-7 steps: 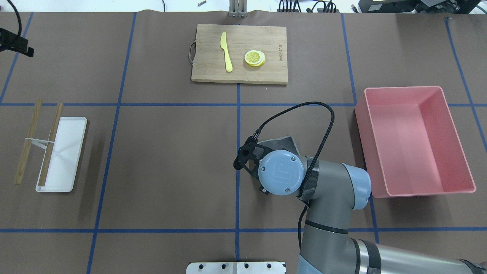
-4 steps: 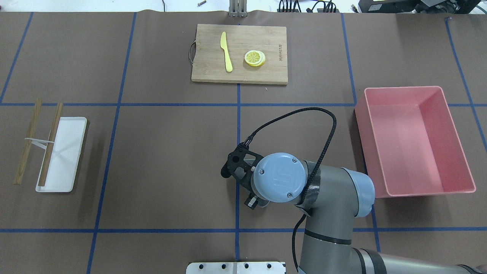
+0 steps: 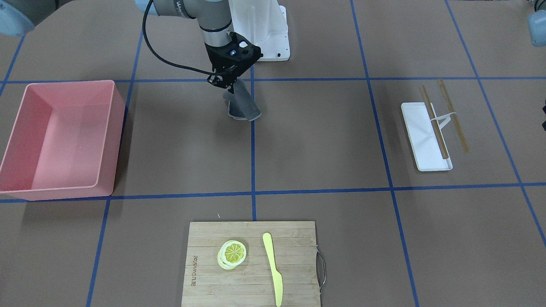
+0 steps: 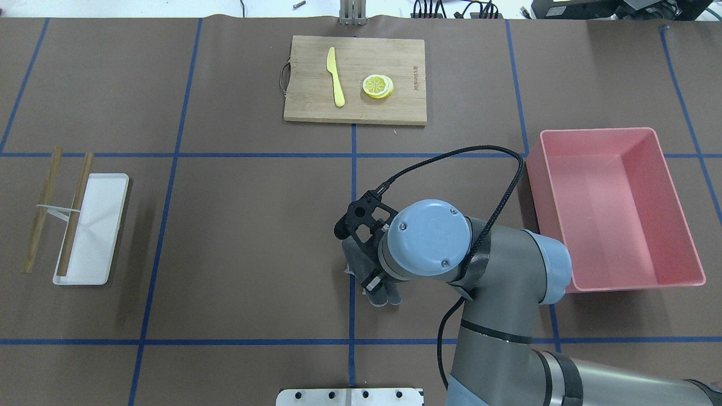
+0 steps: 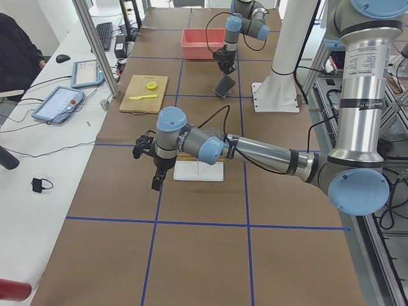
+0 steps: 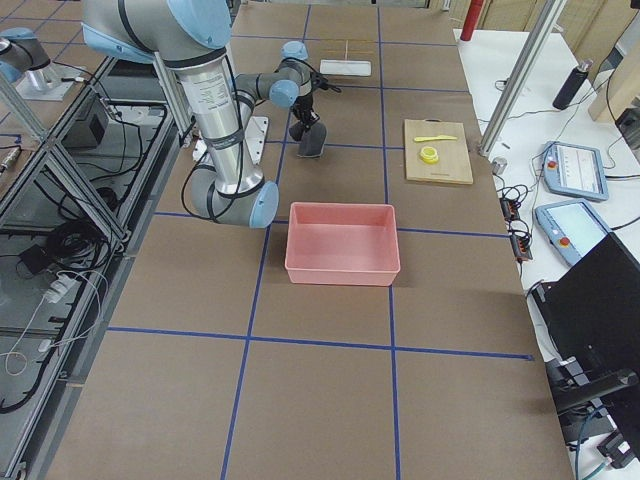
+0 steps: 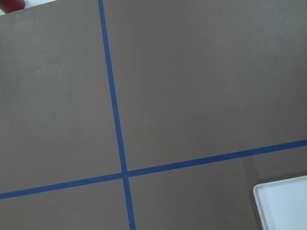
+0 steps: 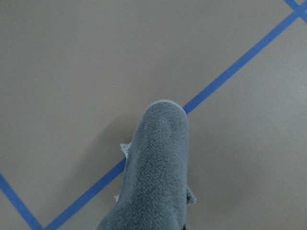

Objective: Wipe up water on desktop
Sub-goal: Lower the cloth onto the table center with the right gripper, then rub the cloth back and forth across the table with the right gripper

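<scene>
Desktop (image 4: 248, 225) fills the whole workspace: flat matte brown sheet cut into a grid by thin blue tape lines (image 4: 352, 186).

Right gripper (image 3: 229, 87) is pinched closed on a grey cloth (image 3: 242, 104). The cloth is soft and nubby and hangs as a rolled, rounded-end bundle over the centre tape line in the middle of the desktop. Cannot tell whether its lower end touches the surface. From overhead, the wrist covers most of the cloth and the fingers.

Left gripper (image 5: 156, 182) shows only in the left side view, hanging above the desktop just beside the white tray (image 4: 104, 203). It is wide open.

Edges and room:
- There is a wide bare stretch of desktop between the cloth and the white tray.
- Another bare band lies between the cloth and the bamboo cutting board (image 4: 304, 96) at the far edge.
- A pink plastic bin (image 4: 598, 130), rectangular with rounded corners, sits near the right arm's elbow on the robot's right.
- A white mount plate (image 4: 350, 396) sits at the near edge.

On the board are a flat yellow plastic knife (image 4: 336, 79) and a round lemon slice (image 4: 377, 86), lying apart. A metal handle is on the board's left end.

The tray is shallow, glossy and rectangular. The two thin wooden sticks (image 4: 75, 214) are held up above the tray by a white post.
</scene>
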Motion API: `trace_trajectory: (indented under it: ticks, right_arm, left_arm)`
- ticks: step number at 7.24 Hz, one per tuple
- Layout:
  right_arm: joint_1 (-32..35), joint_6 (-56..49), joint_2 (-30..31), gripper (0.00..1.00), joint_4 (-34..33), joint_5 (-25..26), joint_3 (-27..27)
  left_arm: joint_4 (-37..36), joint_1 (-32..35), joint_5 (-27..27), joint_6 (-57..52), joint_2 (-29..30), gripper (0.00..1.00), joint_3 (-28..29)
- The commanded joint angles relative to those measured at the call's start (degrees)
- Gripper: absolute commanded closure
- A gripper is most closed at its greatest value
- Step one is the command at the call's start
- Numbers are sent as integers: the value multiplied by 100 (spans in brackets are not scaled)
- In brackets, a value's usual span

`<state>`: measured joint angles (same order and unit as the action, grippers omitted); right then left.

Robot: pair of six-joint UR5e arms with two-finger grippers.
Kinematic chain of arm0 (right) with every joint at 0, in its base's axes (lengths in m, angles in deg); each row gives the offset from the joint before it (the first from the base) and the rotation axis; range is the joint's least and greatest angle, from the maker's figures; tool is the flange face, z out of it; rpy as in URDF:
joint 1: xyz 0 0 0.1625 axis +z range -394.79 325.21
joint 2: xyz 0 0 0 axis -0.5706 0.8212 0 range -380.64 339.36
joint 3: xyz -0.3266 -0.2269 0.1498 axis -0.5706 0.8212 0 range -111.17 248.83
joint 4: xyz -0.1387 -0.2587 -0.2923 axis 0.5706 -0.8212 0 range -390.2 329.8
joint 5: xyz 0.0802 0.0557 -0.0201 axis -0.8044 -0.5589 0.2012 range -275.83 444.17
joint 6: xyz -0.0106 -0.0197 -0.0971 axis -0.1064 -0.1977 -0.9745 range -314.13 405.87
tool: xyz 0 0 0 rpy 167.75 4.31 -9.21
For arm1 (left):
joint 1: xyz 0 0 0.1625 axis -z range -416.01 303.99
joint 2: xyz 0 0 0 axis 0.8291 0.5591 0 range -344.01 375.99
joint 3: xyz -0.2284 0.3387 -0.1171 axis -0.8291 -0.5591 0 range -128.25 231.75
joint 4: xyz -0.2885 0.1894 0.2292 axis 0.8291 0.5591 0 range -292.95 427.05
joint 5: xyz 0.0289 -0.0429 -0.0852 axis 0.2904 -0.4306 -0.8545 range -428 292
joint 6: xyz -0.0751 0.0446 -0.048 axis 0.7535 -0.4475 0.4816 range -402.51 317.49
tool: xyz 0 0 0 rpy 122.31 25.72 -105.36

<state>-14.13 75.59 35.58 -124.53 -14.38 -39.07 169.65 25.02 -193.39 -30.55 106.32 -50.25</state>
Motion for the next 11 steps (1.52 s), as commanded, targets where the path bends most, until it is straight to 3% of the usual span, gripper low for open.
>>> trace_trajectory:
  ticks: [1, 5, 8, 11]
  right_arm:
    - [428, 25, -14, 100, 2, -7, 513]
    - [1297, -115, 3, 100, 2, -357, 1506]
    - [2080, -799, 3, 100, 2, -727, 1894]
    - [2135, -836, -32, 100, 11, -780, 1940]
  left_arm:
    - [-4, 0, -3, 51, 11, 1, 4]
    - [-4, -17, -3, 52, 55, 1, 22]
    - [-13, -17, -3, 52, 73, 1, 66]
    - [-13, -17, -3, 52, 99, 1, 144]
